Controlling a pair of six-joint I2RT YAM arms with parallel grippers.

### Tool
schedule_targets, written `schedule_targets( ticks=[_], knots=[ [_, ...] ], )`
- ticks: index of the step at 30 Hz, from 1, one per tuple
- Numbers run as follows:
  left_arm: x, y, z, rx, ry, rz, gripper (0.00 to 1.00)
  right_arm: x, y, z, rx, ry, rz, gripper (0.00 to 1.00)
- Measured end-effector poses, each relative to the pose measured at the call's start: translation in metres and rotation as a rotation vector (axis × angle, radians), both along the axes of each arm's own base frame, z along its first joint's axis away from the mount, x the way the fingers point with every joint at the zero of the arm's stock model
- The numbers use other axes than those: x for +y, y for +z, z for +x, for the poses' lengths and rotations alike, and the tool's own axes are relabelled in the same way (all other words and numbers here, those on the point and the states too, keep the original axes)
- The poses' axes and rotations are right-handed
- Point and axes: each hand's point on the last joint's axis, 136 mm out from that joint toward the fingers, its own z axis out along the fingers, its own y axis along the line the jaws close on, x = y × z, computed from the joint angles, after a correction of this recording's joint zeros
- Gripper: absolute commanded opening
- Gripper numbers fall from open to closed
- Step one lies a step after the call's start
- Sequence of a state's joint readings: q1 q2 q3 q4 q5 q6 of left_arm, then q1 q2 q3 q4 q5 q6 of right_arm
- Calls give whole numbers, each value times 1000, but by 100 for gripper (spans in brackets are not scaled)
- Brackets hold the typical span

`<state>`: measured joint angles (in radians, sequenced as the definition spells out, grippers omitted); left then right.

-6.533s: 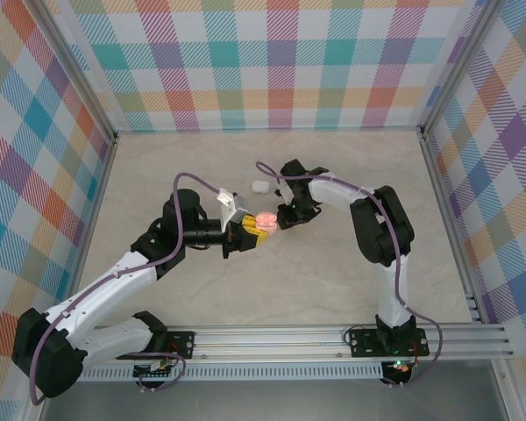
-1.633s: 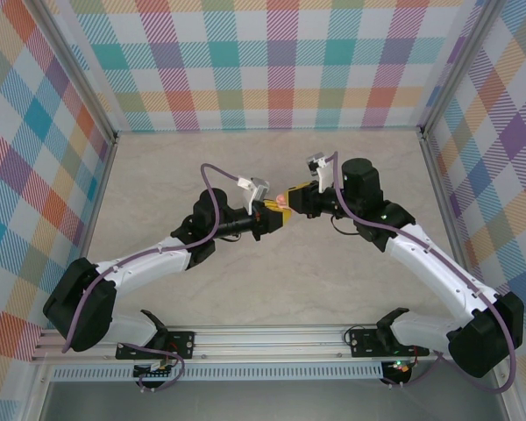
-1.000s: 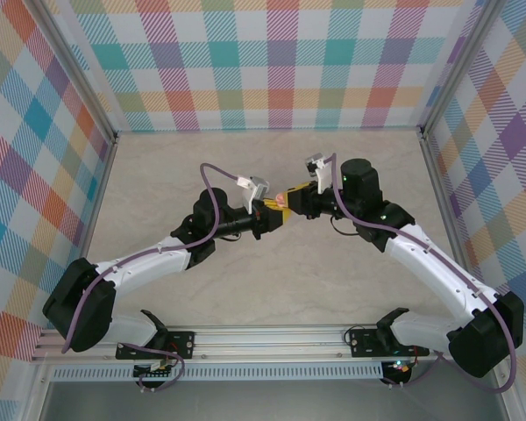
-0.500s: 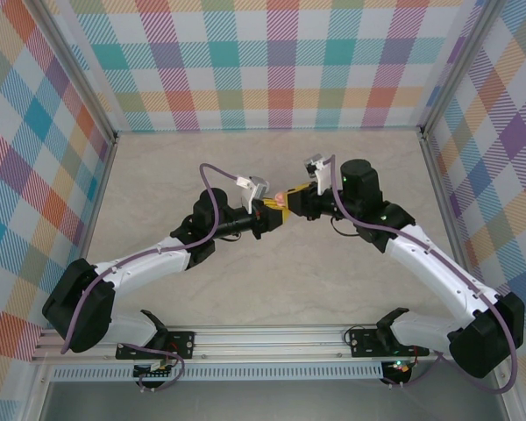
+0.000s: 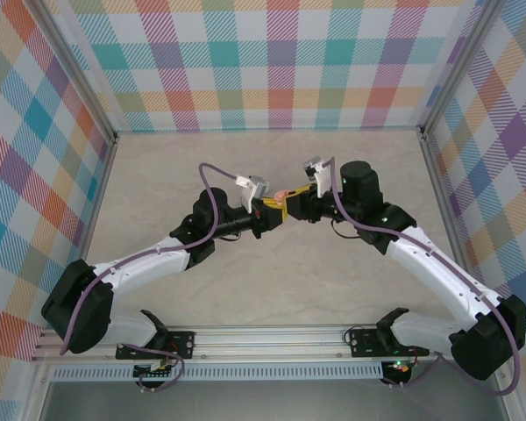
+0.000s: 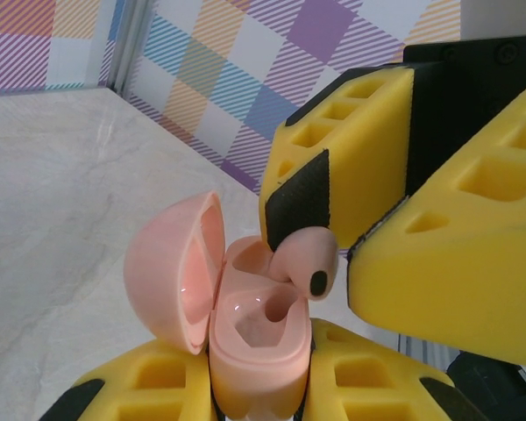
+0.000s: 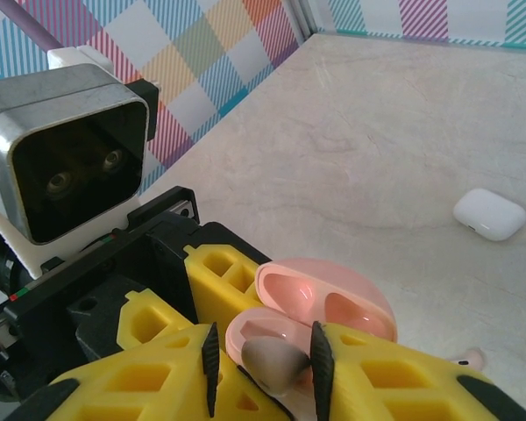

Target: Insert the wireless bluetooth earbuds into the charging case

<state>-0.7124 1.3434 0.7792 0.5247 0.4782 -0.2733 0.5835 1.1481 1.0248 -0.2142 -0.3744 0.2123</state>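
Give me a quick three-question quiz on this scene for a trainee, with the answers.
1. True or false: the pink case in the left claw is open.
2. What sits between the fingers of the right claw? A) earbud B) screw C) coin
3. Fill in: a closed white case lies on the ____.
Key: 1 true; 2 A; 3 table.
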Motion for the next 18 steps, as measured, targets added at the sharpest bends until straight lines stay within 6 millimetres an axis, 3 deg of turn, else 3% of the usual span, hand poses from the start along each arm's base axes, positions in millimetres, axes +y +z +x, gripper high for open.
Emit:
schedule_targets(
  ticks=[4,18],
  knots=[
    [0,-2,0,10,1,10,4,-3,-4,2,-4,-18,-23,45],
    [3,-2,-1,-6,5,31,3,-23,-14,6,-4,-114,-109,48]
  ],
)
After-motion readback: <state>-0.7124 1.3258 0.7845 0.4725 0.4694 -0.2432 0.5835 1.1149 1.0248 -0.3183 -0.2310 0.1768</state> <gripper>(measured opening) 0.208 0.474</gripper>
